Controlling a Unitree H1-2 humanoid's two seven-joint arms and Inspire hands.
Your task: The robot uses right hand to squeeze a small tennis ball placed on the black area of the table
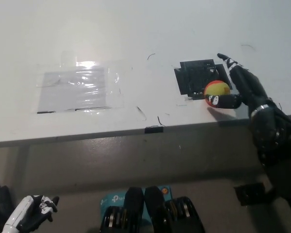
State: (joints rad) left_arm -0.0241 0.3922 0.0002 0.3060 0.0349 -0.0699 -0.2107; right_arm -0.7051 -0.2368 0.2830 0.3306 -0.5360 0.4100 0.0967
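A small ball point(216, 89), red and yellow, sits at the lower right corner of the black patch point(196, 77) on the white table point(136, 39). My black right hand point(242, 85) lies against the ball's right side. Its thumb curls under the ball's front, while the other fingers stretch up past the ball, spread apart. The hand touches the ball without closing around it. My white left hand point(31, 211) hangs low at the bottom left, below the table edge; its finger pose is unclear.
A clear plastic sheet point(77, 87) is taped flat on the table's left half. The table's front edge point(136, 132) runs across the middle of the view. A black box point(252, 193) lies on the floor at the lower right.
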